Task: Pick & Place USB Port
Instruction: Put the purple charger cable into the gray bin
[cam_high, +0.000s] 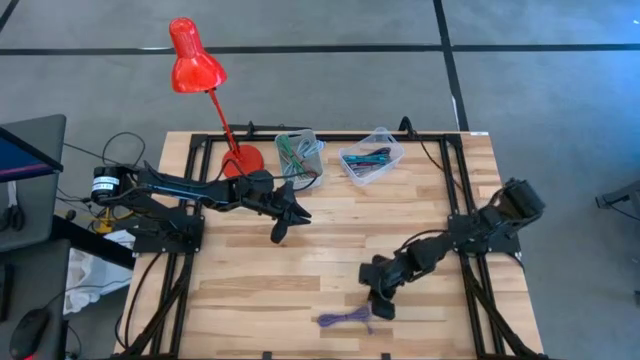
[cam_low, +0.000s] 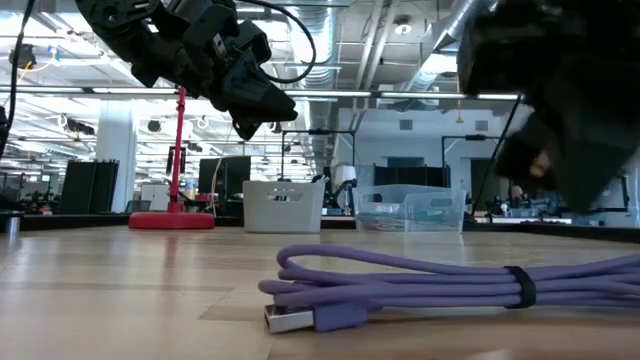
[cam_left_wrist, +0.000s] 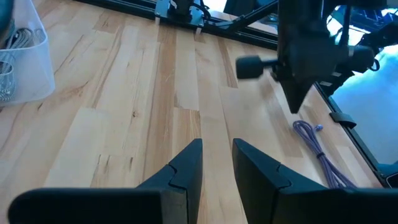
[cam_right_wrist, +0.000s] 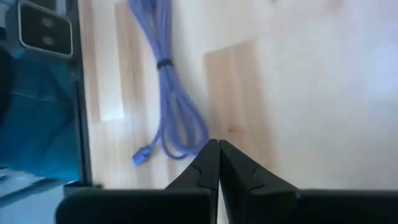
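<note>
the purple usb cable lies coiled in a loose bundle on the wooden table, close to its near edge and right of the middle; a dark band holds the strands together, and its silver plug rests flat on the wood in the low view; nothing is touching it; the right gripper hangs just beside the cable, above the table, its two fingers pressed together with nothing between them; in the right wrist view the cable sits just ahead of those fingertips; the left gripper hovers over the middle-left of the table, well apart from the cable, jaws slightly parted and empty, fingers showing a narrow gap; at the far edge stand a white bin and a clear container holding cables, with a red desk lamp to their left.
</note>
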